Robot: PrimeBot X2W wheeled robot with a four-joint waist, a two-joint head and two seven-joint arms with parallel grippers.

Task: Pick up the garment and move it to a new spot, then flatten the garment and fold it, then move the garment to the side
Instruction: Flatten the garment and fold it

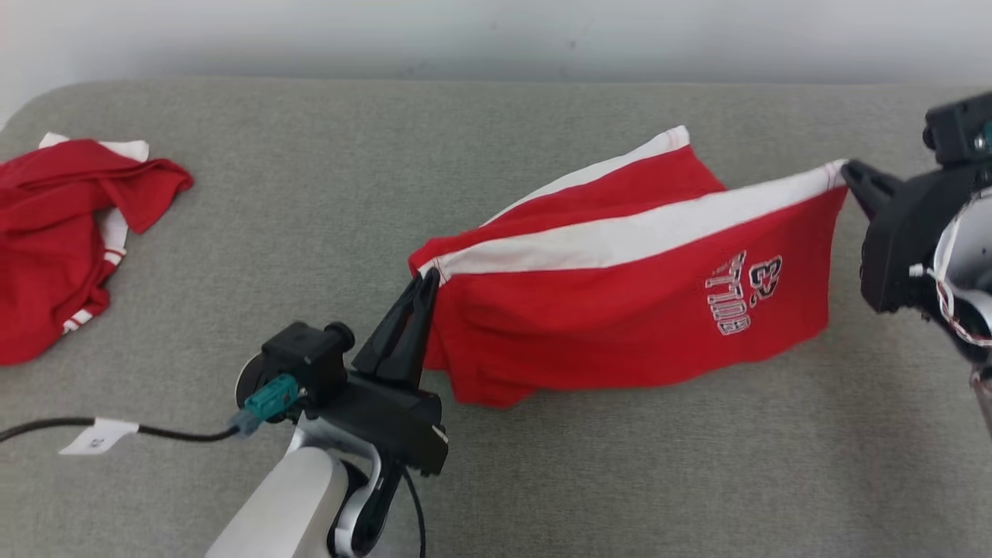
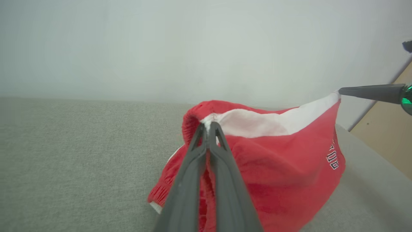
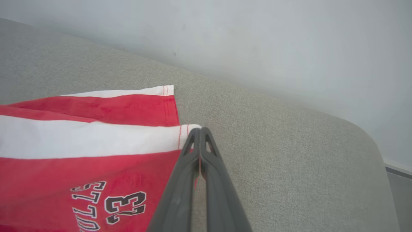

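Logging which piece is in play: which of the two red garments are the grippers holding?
The printed red shorts, pinched at two white-band corners by the left gripper and right gripper; the other red garment lies crumpled, untouched, at the left.

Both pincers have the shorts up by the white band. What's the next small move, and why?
The left pincer and right pincer each pinch an end of the white band, and the red shorts hang bunched, lower edge on the grey padded surface. Probably lower both together, keeping the band taut, to lay them flat.
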